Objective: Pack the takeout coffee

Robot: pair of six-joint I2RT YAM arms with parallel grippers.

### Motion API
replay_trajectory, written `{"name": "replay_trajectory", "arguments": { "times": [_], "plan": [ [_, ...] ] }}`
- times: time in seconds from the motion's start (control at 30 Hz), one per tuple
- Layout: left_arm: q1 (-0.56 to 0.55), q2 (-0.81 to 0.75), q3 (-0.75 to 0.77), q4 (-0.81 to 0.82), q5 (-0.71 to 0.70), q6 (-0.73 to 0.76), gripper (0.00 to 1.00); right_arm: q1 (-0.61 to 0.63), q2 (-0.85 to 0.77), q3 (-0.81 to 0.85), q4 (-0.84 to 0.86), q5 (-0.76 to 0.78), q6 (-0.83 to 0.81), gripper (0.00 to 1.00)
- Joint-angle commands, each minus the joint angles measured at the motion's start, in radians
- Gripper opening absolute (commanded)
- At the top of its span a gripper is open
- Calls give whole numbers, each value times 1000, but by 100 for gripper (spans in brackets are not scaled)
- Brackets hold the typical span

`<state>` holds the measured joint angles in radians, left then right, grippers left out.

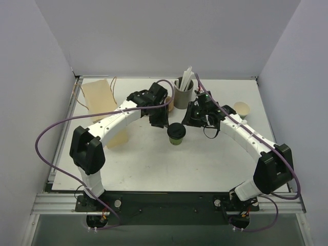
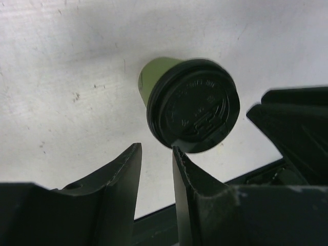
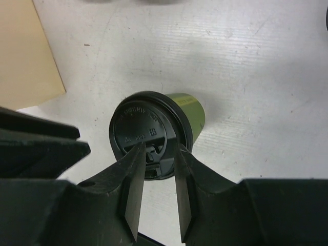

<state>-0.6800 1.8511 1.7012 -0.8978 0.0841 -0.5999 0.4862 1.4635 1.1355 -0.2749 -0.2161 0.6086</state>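
The takeout coffee is a small green cup (image 1: 176,140) with a round black lid (image 1: 176,131), standing upright mid-table. My left gripper (image 1: 161,122) hovers just left of it and my right gripper (image 1: 195,120) just right of it. In the left wrist view the lid (image 2: 193,105) lies just beyond my fingertips, and the left gripper (image 2: 156,152) is slightly open and empty. In the right wrist view the right gripper (image 3: 158,152) hangs over the lid's (image 3: 138,125) near edge. Its jaws stand a narrow gap apart and hold nothing.
A tan paper bag (image 1: 97,95) lies at the back left, also in the right wrist view (image 3: 28,56). A grey cup of white straws (image 1: 183,90) stands behind the coffee. A small green cup with a cream top (image 1: 242,108) sits at the right.
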Motion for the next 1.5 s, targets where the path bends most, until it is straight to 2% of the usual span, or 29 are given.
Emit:
{"name": "replay_trajectory", "arguments": {
  "times": [0.0, 0.1, 0.3, 0.77, 1.47],
  "plan": [
    [-3, -98, -92, 80, 71, -116, 40, 18, 72, 99, -78, -20, -138, 25],
    [-3, -124, -166, 138, 98, -184, 40, 32, 133, 145, -127, 9, -147, 25],
    [-4, -104, -192, 192, 128, -222, 40, 74, 166, 167, -197, 98, -104, 25],
    [20, -179, -275, 174, 22, -222, 33, 114, 138, 102, -285, 239, 95, 23],
    [27, -96, -272, 252, 89, -228, 32, 137, 130, 89, -287, 241, 148, 23]
  ]
}}
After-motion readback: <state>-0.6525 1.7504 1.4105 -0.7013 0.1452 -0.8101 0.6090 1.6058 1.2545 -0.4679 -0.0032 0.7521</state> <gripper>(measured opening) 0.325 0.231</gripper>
